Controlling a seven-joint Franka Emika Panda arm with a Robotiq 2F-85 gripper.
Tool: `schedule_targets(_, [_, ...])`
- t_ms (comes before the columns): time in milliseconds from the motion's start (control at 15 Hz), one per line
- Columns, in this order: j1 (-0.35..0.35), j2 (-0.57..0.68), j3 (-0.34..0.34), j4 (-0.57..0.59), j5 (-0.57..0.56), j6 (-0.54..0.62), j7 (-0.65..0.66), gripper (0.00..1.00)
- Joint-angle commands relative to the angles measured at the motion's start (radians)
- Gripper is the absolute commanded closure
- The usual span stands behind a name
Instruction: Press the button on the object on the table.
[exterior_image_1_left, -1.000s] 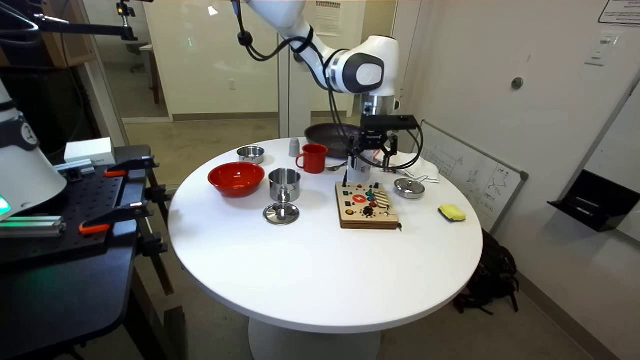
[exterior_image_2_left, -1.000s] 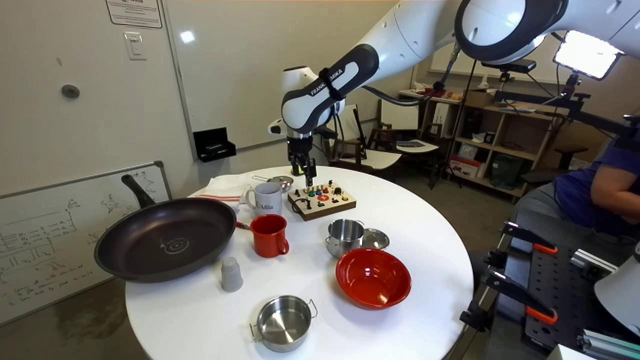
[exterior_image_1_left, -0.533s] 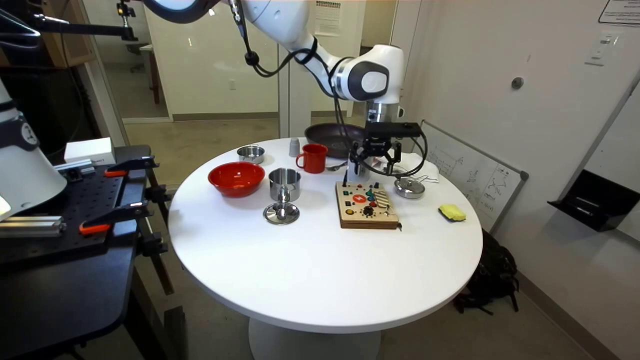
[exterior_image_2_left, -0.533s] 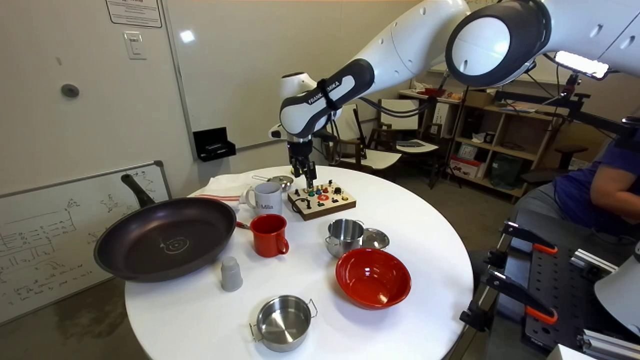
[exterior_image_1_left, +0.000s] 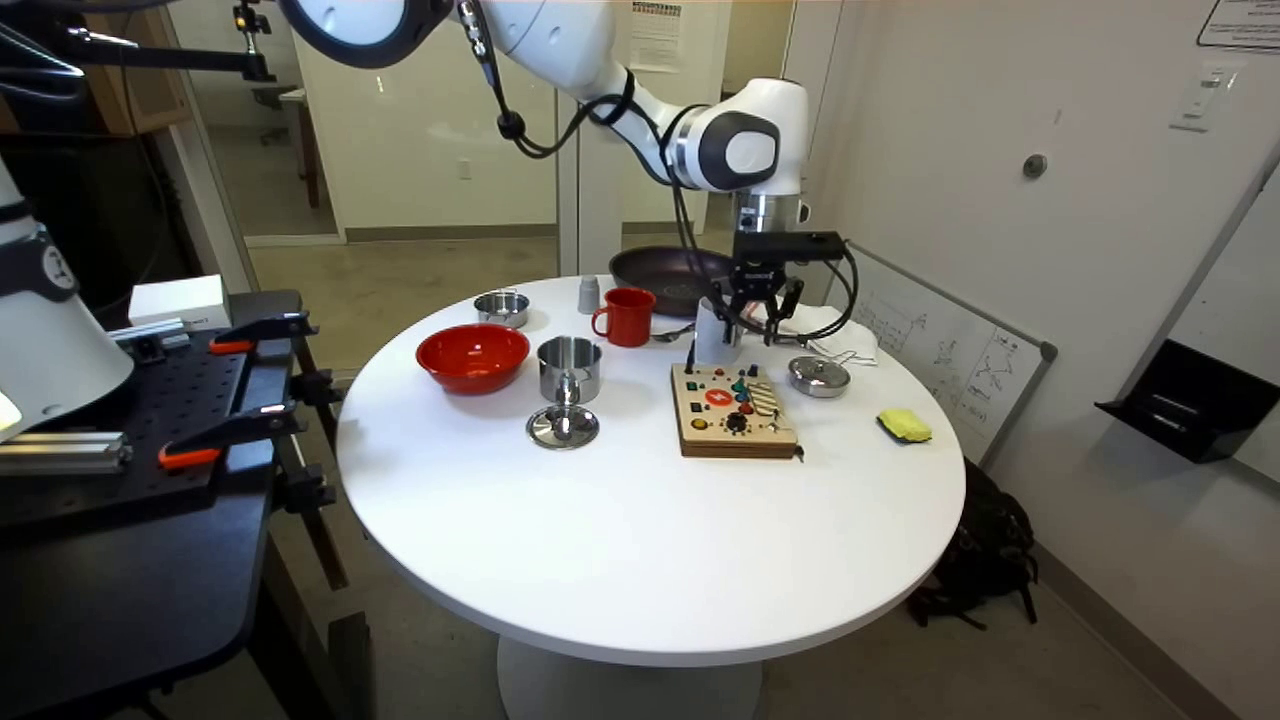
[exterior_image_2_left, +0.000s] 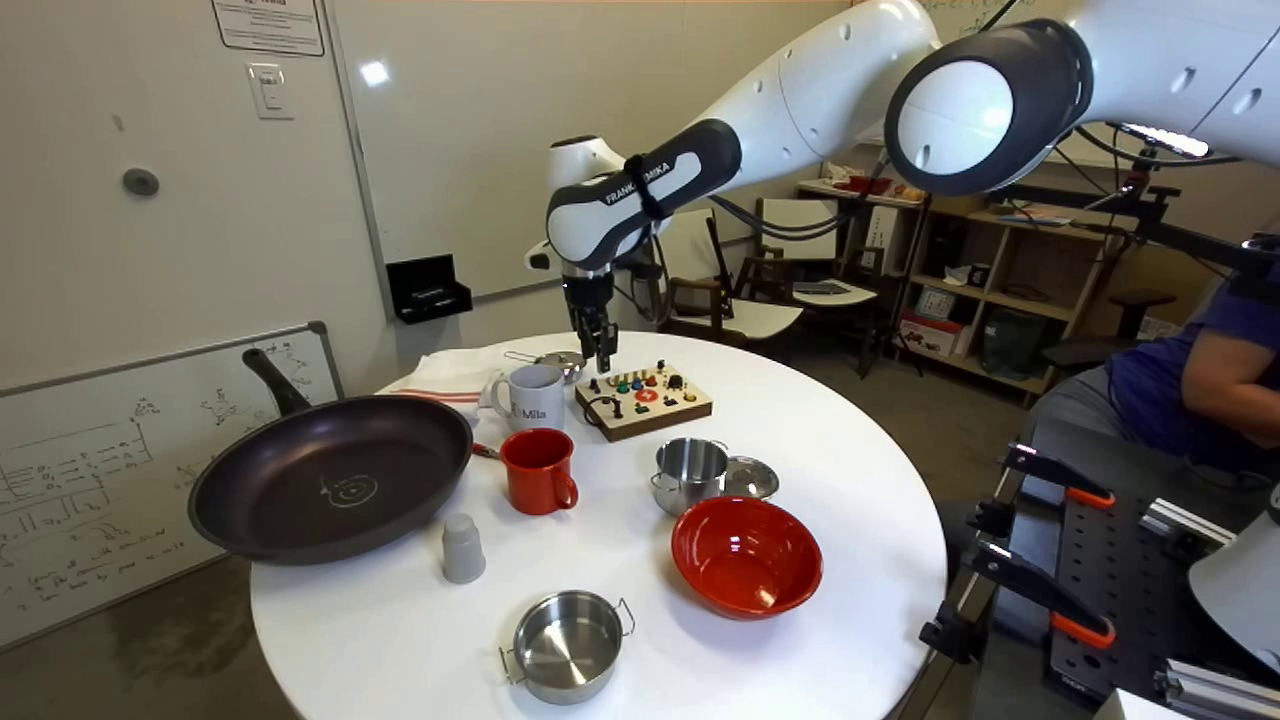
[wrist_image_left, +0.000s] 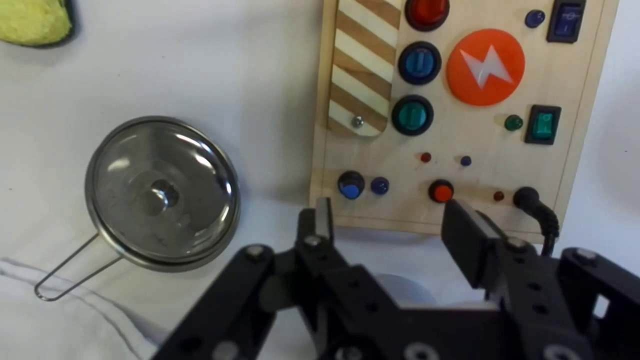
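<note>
The object is a flat wooden board (exterior_image_1_left: 735, 412) with coloured buttons and switches, lying on the round white table (exterior_image_1_left: 560, 560). It also shows on the table in an exterior view (exterior_image_2_left: 645, 402) and at the upper right of the wrist view (wrist_image_left: 480, 145). There it carries a big orange disc (wrist_image_left: 485, 67), large red, blue and green buttons, and small orange-topped (wrist_image_left: 442, 192) and blue-topped (wrist_image_left: 351, 186) ones. My gripper (wrist_image_left: 389, 210) is open and empty. Its fingertips appear over the board's edge, the right one overlapping just below the orange-topped button. In an exterior view the gripper (exterior_image_2_left: 600, 365) hangs above the board's edge, apart from it.
A lidded steel pot (wrist_image_left: 162, 195) stands beside the board, with a yellow sponge (wrist_image_left: 32, 20) farther off. A grey mug (exterior_image_2_left: 536, 398) stands close to the gripper. A red mug (exterior_image_2_left: 538, 470), black pan (exterior_image_2_left: 335, 480), red bowl (exterior_image_2_left: 747, 560) and steel pots share the table.
Half a second ago the gripper had come lower, close above the board. Now it has risen and shifted towards the grey mug's side. The board and other things have not moved.
</note>
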Motion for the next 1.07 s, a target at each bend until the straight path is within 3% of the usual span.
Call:
schedule_targets(0, [0.017, 0.047, -0.013, 0.099, 0.000, -0.064, 0.017, 0.71])
schedule_targets(267, [0.027, 0.051, -0.026, 0.121, -0.005, -0.130, 0.031, 0.96])
schedule_targets(467, [0.025, 0.044, -0.023, 0.110, -0.005, -0.155, 0.029, 1.00])
schedule_targets(600, [0.022, 0.044, -0.017, 0.110, -0.001, -0.167, 0.016, 0.94])
schedule_targets(1000, [0.021, 0.050, -0.013, 0.114, 0.001, -0.197, 0.011, 0.95])
